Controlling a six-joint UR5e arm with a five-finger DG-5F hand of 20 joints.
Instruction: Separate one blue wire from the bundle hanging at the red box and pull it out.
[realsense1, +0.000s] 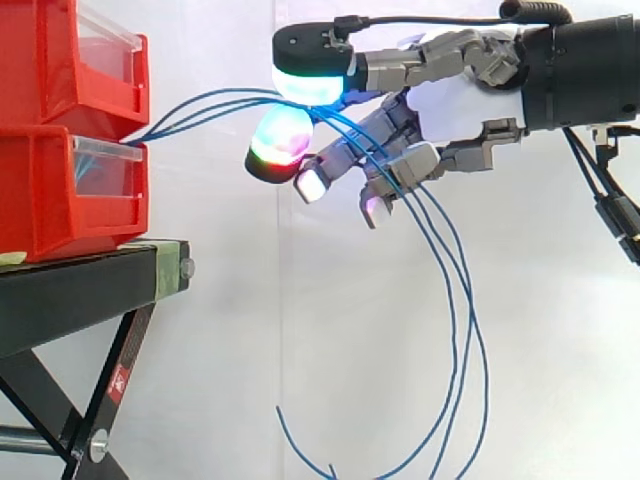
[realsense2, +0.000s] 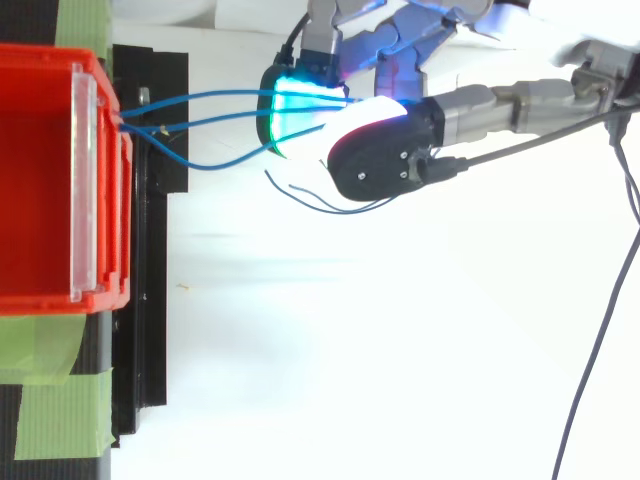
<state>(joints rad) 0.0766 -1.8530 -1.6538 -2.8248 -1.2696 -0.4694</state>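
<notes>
Since the blue wires (realsense2: 200, 122) all run unbroken from the gap between the stacked red bins (realsense1: 40, 200) to the hand (realsense1: 455, 105), the step in hand is judged to be the separation. The pull-out is not yet done.

Hand state: clenched in a pinch. In the side view an upper glowing pad (realsense1: 310, 80) and a lower one (realsense1: 282, 138) close from above and below on the wires where they arrive. The other fingers curl beneath. Whether one wire or several sit in that pinch cannot be told.

Position of the wires: the bins rest on the black stand (realsense1: 80, 290). From them three strands cross the open gap to the hand. In the top view they are fanned apart, one sagging away from the other two. Past the pinch they thread through the curled fingers and hang below the hand in a long slack loop (realsense1: 470, 320). The free ends curl up near the bottom of the side view.

Next move, as judged: confirm that only one strand is held, let the others fall free, then draw away from the bins along the wire's line. Risk: a grip on several wires would drag the whole bundle.
</notes>
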